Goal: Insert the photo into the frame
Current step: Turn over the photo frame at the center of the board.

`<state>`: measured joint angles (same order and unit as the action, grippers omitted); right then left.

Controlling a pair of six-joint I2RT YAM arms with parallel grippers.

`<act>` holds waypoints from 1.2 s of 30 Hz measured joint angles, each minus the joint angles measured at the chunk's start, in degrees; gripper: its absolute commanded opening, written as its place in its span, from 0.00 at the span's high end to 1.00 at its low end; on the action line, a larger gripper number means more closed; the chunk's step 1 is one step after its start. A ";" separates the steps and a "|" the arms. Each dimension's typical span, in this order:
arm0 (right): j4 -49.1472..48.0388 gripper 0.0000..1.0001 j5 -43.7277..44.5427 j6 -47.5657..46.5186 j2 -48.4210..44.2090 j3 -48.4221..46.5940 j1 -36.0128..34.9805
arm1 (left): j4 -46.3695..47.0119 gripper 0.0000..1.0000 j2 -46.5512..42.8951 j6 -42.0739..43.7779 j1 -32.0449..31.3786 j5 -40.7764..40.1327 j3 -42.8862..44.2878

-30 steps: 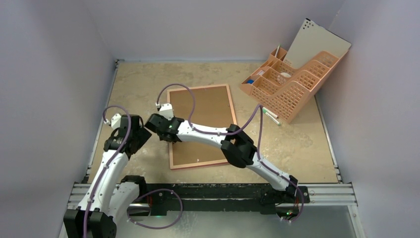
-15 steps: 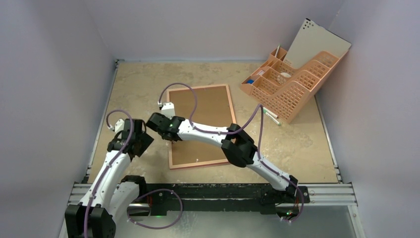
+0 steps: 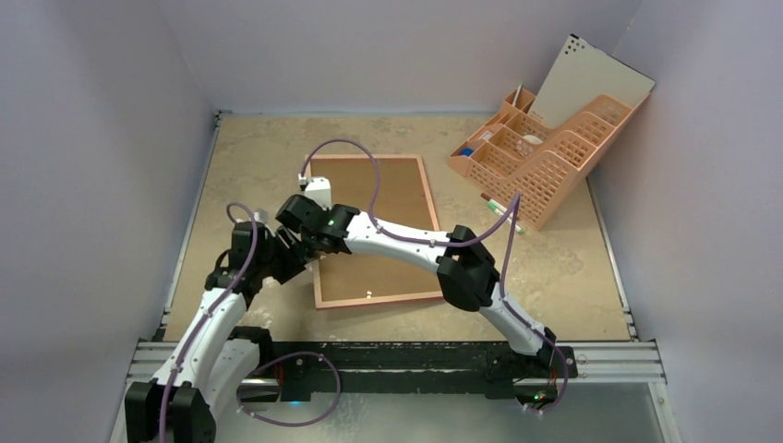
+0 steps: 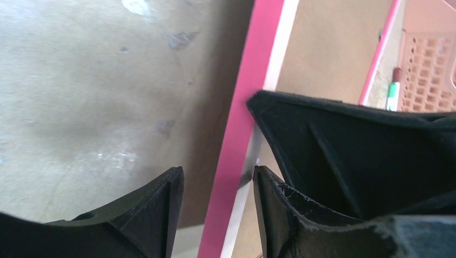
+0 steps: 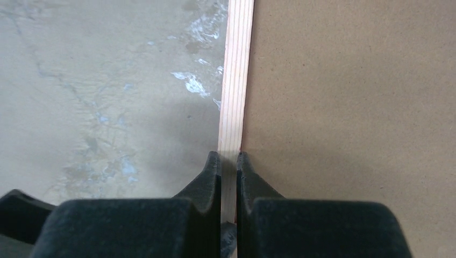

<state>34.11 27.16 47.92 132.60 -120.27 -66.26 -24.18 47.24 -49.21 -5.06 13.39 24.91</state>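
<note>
The frame (image 3: 369,160) lies reverse side up in mid table, its peach-wood rim around a brown backing board (image 3: 392,198). My right gripper (image 3: 312,245) is shut on the frame's left rail (image 5: 236,80); its fingers (image 5: 228,156) pinch the wood beside the board (image 5: 349,80). My left gripper (image 3: 292,253) is open at the same edge. In the left wrist view its jaws (image 4: 218,171) straddle the raised pink rail (image 4: 258,64), and the right finger (image 4: 269,199) touches a white strip along it. The photo's picture side is hidden.
A peach plastic desk organiser (image 3: 545,157) stands at the back right with a white board (image 3: 591,83) leaning in it. Marker pens (image 3: 503,208) lie in front of it. Grey walls close in the left, back and right sides.
My left gripper has moved right and come in around the frame's left edge. My right gripper has closed on the rail and shifted slightly away from me.
</note>
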 measured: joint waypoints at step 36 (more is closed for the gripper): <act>-10.60 0.43 -6.88 1.77 -15.13 10.73 4.66 | 2.84 1.00 -7.43 3.98 0.04 20.65 2.93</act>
<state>23.51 20.27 49.69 117.47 -109.54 -61.60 -21.34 39.81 -45.23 -5.02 34.04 27.83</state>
